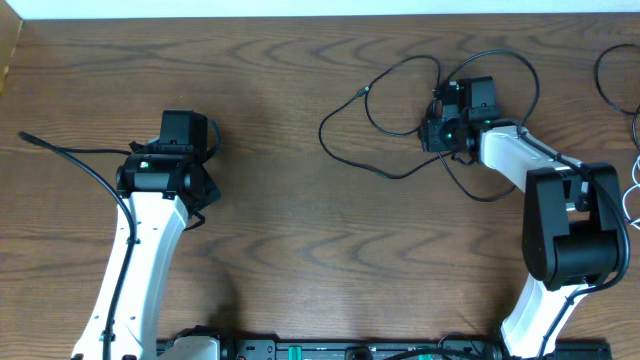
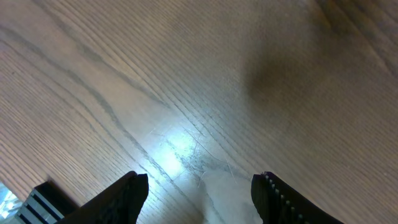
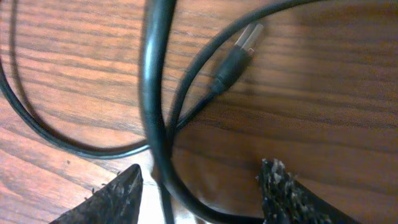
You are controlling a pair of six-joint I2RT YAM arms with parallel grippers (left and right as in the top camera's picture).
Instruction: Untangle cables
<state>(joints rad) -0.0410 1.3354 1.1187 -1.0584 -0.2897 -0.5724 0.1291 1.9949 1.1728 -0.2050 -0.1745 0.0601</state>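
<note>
Black cable (image 3: 158, 112): closest of all in the right wrist view. One strand runs down between the fingers with thinner-looking strands crossing it, the thick one raised off the counter (image 3: 323, 124).
Plug (image 3: 239, 53): a metal-tipped end lying flat just beyond that crossing.
Right end effector (image 3: 202, 193): jaws apart and astride the strand, not pinching it as far as I can see.
Left end effector (image 2: 199, 193): jaws apart with nothing between them, over bare wood, well apart from the cables.
White cable (image 1: 631, 195): only a sliver shows at the far right edge of the overhead view, right against a black loop.
Progress: the white and black cords still lie against each other. The black one lies looped over itself beside the right arm, so drawing it out straight is still to do.
Overhead alone shows: the whole sprawl of loops, both arms and the white cord.
Right wrist alone shows: the plug and which strands cross, a spot the arm covers from above.
Left wrist alone shows: the empty jaws.
</note>
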